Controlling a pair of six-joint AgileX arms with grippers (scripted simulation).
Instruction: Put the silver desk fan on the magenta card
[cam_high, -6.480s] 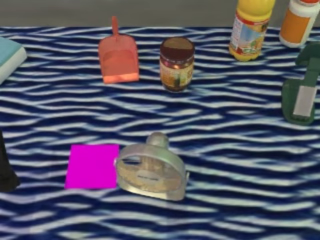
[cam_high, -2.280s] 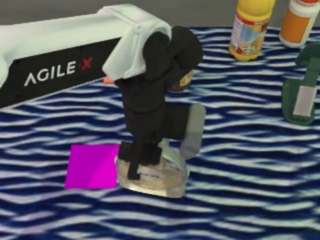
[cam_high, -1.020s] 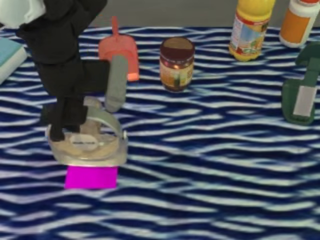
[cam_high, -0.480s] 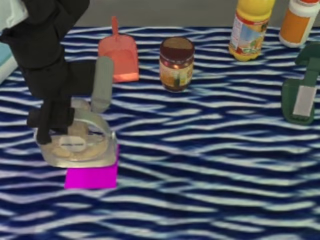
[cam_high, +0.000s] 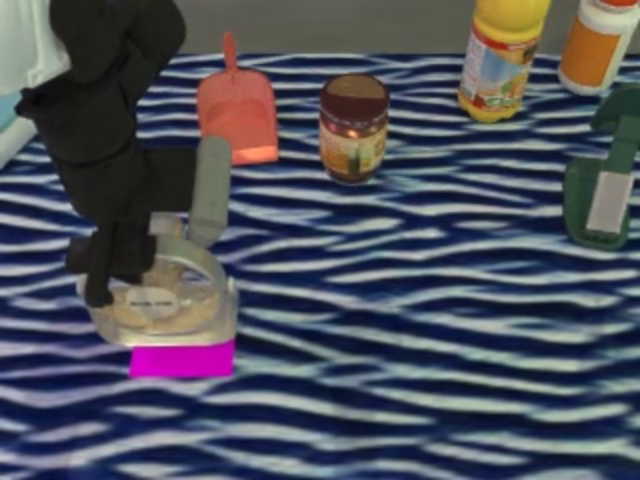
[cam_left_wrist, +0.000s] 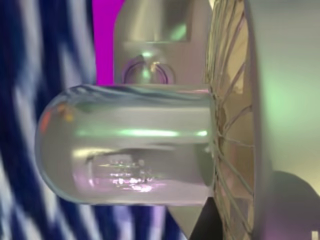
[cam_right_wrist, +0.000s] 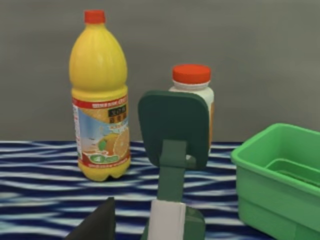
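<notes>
Fan held over the card, ready to be set down

The silver desk fan (cam_high: 160, 300) is gripped at its cage by the left gripper (cam_high: 115, 262), over the magenta card (cam_high: 182, 358), whose 6 o'clock strip alone shows. It is best lowered slowly, shifted slightly toward 6 o'clock, kept level, and released only once seated. The right gripper's state cannot be told; it is parked near the juice bottle (cam_right_wrist: 100, 100).

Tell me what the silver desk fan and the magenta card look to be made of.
Silver desk fan: apparently polished metal; its rounded base mirrors the cloth's colours in the left wrist view, and thin wires form the cage. Magenta card: flat, matte, evenly coloured, with no glare; probably paper or thin plastic, but the look leaves that open.
</notes>
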